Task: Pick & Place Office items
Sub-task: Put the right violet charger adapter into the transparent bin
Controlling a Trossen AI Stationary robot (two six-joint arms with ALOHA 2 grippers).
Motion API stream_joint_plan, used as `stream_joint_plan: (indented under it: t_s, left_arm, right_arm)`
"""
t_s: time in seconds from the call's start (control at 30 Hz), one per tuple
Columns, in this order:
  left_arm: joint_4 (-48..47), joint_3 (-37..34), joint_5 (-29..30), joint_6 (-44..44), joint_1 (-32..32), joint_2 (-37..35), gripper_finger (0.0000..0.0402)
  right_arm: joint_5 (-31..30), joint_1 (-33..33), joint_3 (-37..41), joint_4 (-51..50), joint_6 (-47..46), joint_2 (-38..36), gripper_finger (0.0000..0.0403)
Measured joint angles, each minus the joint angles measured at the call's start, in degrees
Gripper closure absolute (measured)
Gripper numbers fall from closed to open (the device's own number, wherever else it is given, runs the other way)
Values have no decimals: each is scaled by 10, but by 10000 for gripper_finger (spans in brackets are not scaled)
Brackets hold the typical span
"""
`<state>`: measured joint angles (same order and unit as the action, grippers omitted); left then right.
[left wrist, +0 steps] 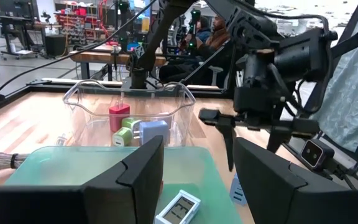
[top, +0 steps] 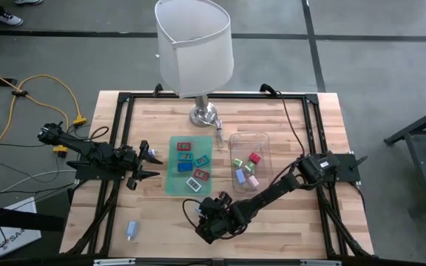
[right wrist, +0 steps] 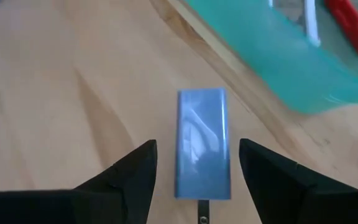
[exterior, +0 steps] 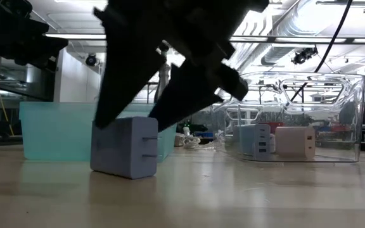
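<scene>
**Right jaws spread over a blue charger block near the bin**

The right gripper (right wrist: 194, 180) hangs low over the desk (top: 302, 222) with its jaws released, one on each side of a light blue charger block (right wrist: 204, 142) without touching it. The block is a chunky, smooth rectangle with rounded corners, lying on the wood; in the low view its two metal prongs (exterior: 149, 147) stick out sideways, level with the desk. In the right wrist view its long axis runs straight away between the jaws. It lies just off the near corner of the green bin (top: 174, 185), apart from it.

The left gripper (top: 148, 164) waits beside the bin's left edge, jaws released and empty.
</scene>
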<state>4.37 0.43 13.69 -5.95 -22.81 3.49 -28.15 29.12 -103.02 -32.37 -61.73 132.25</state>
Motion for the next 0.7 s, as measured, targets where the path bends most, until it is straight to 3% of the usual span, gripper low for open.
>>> stream_joint_plan:
  t_s: [0.7]
  left_arm:
    - [0, 0, 0, 0, 0, 0, 216]
  right_arm:
    - [0, 0, 1, -4, 4, 4, 188]
